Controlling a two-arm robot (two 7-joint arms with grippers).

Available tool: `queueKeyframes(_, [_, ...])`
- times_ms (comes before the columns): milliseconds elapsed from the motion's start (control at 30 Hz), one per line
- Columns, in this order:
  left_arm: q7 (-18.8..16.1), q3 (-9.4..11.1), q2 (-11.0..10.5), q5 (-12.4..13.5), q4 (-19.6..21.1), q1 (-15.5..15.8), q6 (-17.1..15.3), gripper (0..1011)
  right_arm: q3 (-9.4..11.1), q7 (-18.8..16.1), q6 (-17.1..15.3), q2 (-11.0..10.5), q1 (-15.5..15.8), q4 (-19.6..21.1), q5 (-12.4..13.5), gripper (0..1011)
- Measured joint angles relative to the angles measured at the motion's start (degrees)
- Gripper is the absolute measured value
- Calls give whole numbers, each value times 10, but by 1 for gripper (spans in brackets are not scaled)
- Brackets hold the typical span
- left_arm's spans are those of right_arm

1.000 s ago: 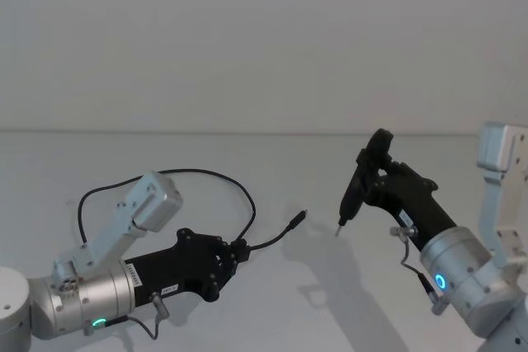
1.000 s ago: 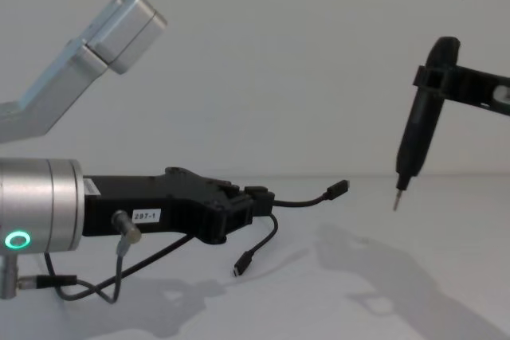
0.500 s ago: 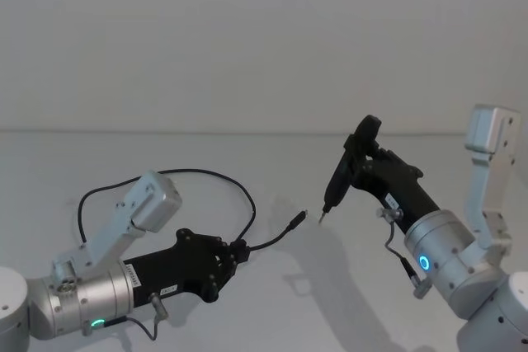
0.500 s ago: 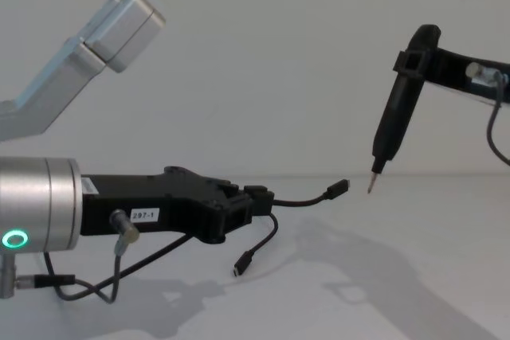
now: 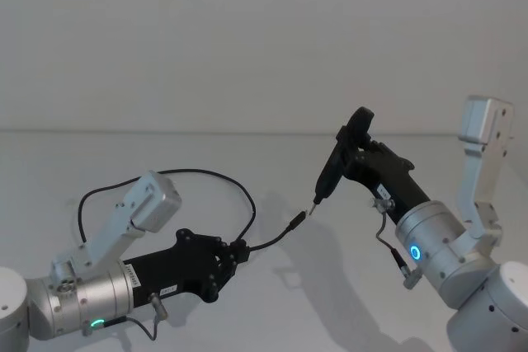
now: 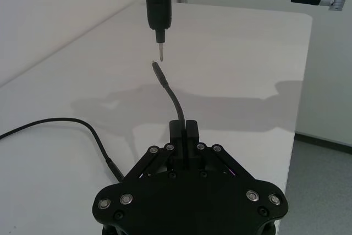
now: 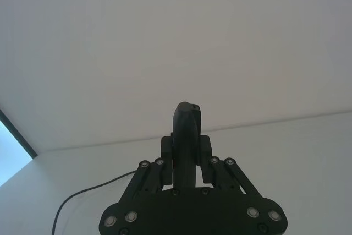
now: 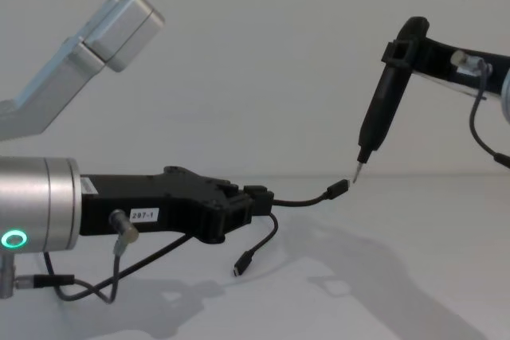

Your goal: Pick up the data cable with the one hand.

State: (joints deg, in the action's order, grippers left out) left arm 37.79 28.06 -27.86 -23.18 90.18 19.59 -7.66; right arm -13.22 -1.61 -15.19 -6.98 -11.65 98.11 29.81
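The left gripper (image 8: 259,201), low over the white table (image 8: 414,276), is clamped on the data cable (image 8: 307,200), one plug held out in mid-air. The right gripper (image 5: 353,147) grips a black pen-shaped tool (image 8: 381,109), tip just beside that plug (image 8: 339,189).

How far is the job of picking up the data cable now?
Done: the left gripper is shut on the data cable, with one plug end lifted clear of the table. In hand: the right gripper holds a pen-shaped tool with its tip at that plug. Left: the cable's long loop rests on the table.
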Motion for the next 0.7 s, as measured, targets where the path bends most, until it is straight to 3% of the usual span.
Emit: queueKeyframes(700, [0,0,0,0,0,0,0,40,-10,-5,9,1,-11,-20,11,279])
